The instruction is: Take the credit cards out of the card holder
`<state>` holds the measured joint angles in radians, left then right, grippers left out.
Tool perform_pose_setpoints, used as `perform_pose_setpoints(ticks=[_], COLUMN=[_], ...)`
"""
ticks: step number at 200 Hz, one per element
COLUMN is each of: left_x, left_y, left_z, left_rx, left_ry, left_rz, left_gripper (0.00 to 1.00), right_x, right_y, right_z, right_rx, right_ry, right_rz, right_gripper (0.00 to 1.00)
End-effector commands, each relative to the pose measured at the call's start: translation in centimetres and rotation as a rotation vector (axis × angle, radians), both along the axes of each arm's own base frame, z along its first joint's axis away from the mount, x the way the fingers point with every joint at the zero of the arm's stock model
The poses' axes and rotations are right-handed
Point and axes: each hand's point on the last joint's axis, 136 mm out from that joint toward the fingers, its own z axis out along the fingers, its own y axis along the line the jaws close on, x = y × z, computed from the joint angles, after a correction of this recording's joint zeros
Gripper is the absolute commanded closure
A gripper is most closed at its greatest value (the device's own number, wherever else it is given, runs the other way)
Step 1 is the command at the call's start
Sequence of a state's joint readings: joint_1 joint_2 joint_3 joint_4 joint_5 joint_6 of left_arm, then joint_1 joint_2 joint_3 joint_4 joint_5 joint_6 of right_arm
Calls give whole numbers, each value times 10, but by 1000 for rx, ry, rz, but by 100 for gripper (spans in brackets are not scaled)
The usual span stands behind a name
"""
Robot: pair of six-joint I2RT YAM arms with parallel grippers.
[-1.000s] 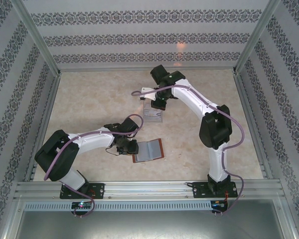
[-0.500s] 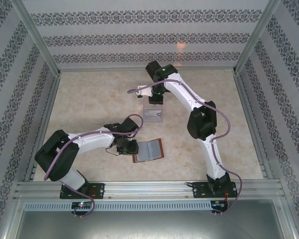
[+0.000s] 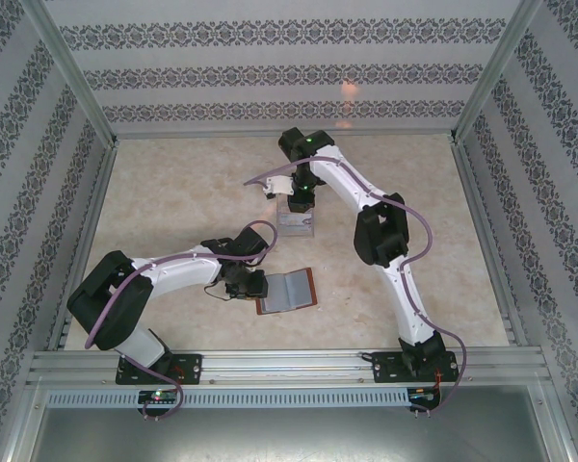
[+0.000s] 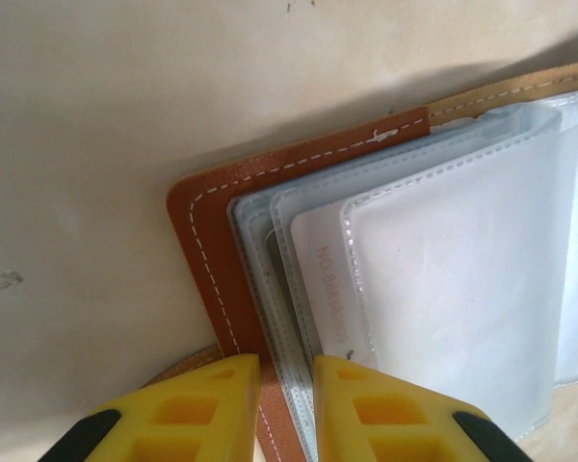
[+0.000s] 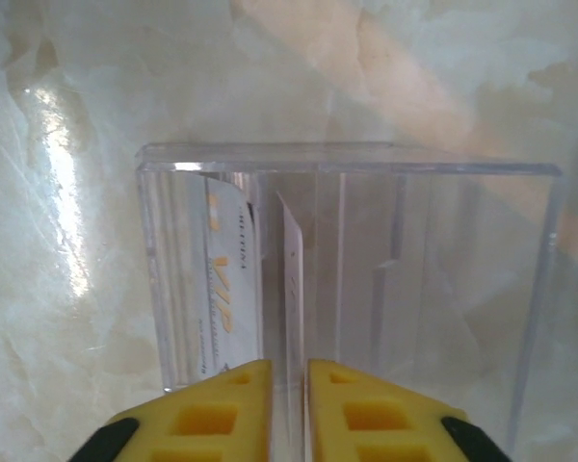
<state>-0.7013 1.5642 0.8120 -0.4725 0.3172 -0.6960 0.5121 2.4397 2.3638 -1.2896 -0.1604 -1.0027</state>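
The card holder (image 3: pixel 287 291) lies open on the table, reddish-brown leather (image 4: pixel 207 241) with pale clear pockets. One white credit card (image 4: pixel 323 279) sits in a pocket. My left gripper (image 3: pixel 257 286) is part open at the holder's left edge, leather and pocket seams showing between its jaws. My right gripper (image 3: pixel 299 207) hangs over the clear plastic box (image 3: pixel 297 223). Its fingers (image 5: pixel 287 375) stand slightly apart around a white credit card (image 5: pixel 291 279) that stands edge-on inside the box. Another card with orange "VIP" lettering (image 5: pixel 226 279) leans against the box's left wall.
The clear box (image 5: pixel 366 168) stands at mid-table, behind the holder. Patterned walls and metal frame rails enclose the marble-look table (image 3: pixel 173 192). The right arm's elbow (image 3: pixel 378 236) rises to the right of the holder.
The right arm swung its elbow leftward and settled over the clear box. Its jaws parted slightly from the card. The left arm and the card holder stayed still.
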Motion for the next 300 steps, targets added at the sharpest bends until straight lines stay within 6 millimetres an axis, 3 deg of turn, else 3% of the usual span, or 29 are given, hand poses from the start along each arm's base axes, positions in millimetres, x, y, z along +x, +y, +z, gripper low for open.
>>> perform_pose_setpoints(ticks=[1,27,72,118,172,208,236,269,300], left_x=[-9,-8,-8,-1,3,2,3,4,5], left_y=[7,9,7,3,-3,-5,-4,-4,-7], left_z=[-6,-6,-8,-2,-4,-4,-3,-5,-8], left_rx=[55,56,62,51,31,19,21,18,14], left_ry=[35,24,29,5,-3,2,-4,-13,-7], left_rz=[-7,-7,-23,-32,-35,-31,-32,-32,-42], left_gripper=[78,78,78,78,78,78,78,78,78], right_x=[22,30,26,5,-17,-42,-73,-117,-142], right_y=[-5,-2,11,28,22,5,0,12,25], right_z=[27,50,84,109,132,133,121,101,93], right_rx=[23,65,163,273,421,501,547,564,561], right_ry=[-99,-162,-207,-233,-257,-204,-103,48,128], right_rz=[-64,-109,-190,-284,-536,-786,-930,-1000,-1044], right_gripper=[78,76,73,73,73,73,75,76,77])
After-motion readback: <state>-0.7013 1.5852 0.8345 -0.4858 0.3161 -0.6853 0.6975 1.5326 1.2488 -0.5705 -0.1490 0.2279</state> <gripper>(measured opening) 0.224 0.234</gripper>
